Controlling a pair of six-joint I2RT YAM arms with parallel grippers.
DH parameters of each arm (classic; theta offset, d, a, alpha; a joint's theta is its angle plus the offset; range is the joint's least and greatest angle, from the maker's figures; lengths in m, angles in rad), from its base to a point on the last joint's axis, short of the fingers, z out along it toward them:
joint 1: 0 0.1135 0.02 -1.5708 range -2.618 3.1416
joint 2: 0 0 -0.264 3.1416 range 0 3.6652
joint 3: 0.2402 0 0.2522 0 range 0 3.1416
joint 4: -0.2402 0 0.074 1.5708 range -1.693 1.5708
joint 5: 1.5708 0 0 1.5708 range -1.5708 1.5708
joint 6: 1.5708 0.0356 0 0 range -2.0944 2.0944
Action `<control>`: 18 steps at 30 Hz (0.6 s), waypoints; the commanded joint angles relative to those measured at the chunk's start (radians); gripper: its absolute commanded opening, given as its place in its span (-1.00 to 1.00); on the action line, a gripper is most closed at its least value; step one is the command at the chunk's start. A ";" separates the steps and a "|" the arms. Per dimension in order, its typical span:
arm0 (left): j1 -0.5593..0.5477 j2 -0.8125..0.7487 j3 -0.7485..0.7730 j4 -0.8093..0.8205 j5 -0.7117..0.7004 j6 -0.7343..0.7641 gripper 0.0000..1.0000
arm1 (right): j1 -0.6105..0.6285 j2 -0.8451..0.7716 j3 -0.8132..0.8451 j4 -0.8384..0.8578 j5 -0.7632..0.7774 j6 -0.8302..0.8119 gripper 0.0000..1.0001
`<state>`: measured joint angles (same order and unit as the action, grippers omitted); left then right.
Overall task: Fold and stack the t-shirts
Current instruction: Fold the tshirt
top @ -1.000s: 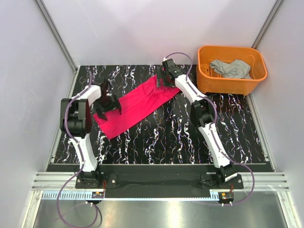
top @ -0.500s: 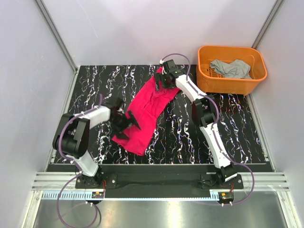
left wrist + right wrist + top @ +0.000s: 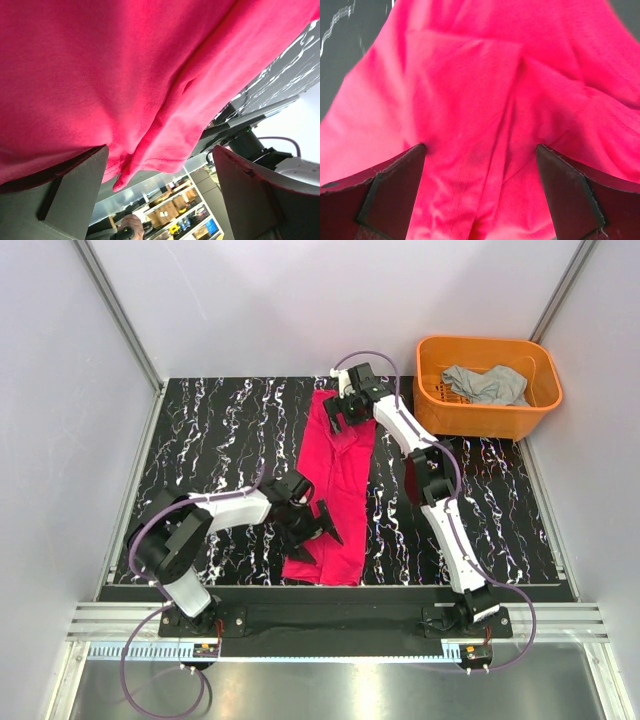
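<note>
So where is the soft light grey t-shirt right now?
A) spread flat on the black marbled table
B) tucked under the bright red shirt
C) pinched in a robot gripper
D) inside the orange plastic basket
D: the light grey t-shirt lies crumpled inside the orange plastic basket, as the top view shows.
</note>
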<state>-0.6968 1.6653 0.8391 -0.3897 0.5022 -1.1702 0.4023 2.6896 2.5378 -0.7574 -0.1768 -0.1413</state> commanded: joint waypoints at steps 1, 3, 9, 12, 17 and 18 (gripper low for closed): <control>-0.039 0.031 0.009 0.012 -0.076 0.012 0.91 | -0.043 0.081 0.154 0.001 -0.067 -0.051 0.99; -0.043 -0.012 0.015 0.012 -0.085 0.023 0.91 | -0.048 0.098 0.206 0.053 -0.105 -0.032 0.97; -0.044 -0.142 0.072 -0.060 -0.097 0.087 0.92 | -0.040 0.052 0.239 0.167 -0.129 0.098 0.92; -0.044 -0.182 0.123 -0.130 -0.110 0.139 0.94 | -0.028 -0.029 0.205 0.165 -0.086 0.126 0.93; -0.030 -0.234 0.195 -0.205 -0.122 0.227 0.94 | -0.030 -0.174 0.107 0.138 -0.063 0.219 0.90; -0.023 -0.237 0.201 -0.216 -0.131 0.242 0.93 | -0.030 -0.186 0.087 0.103 -0.053 0.241 0.90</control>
<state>-0.7338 1.4639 0.9871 -0.5480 0.4072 -1.0107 0.3660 2.6667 2.6465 -0.6521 -0.2523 0.0128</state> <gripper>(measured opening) 0.969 0.956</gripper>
